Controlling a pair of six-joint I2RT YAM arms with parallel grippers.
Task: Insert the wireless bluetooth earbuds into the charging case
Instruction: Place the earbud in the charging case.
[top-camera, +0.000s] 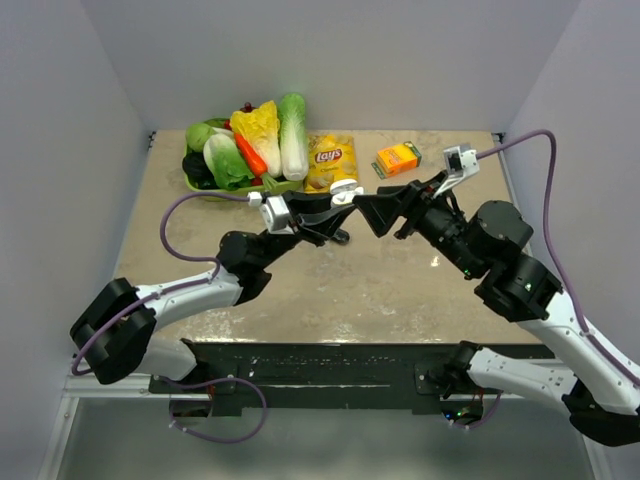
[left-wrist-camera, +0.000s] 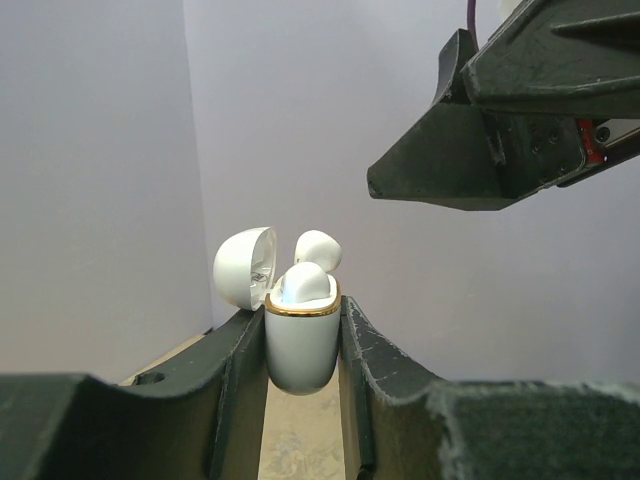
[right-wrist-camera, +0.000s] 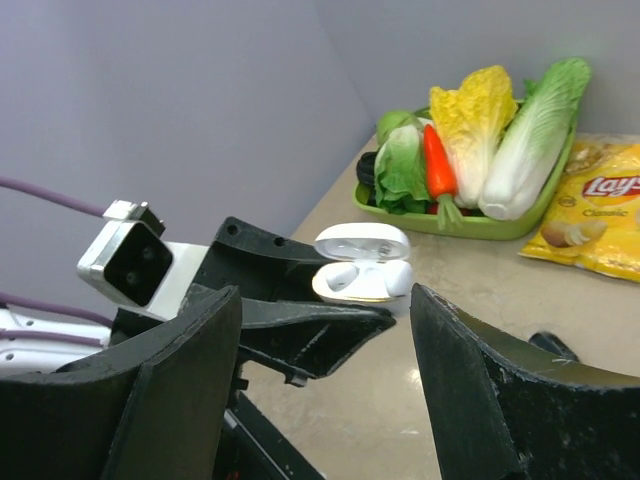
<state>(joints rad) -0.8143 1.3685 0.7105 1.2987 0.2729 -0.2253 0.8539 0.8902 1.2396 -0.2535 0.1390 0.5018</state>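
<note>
Gripping a small glossy white charging case with a thin gold rim, the left gripper is clenched on its rounded body. One black finger presses each side, and the case stands upright in the lower centre of the left wrist view. Its domed white lid is swung open to the left on its hinge.

Two rounded white wireless earbuds sit in the case's wells. One is at the front, the other is behind it, and both tops stand proud of the gold rim. In the right wrist view the open case shows at mid-frame with both earbuds side by side under the raised lid.

The right gripper is spread wide and grasps nothing. Its dark fingers frame the case from either side in the right wrist view without touching it. In the left wrist view one finger hangs in the upper right, apart from the case.

In the top view the two grippers meet nose to nose just above the centre of the frame, over the mottled beige table. A green plastic tray of toy vegetables lies at the upper left. A yellow Lay's crisp packet is just right of the tray, and a small orange box lies further right.
</note>
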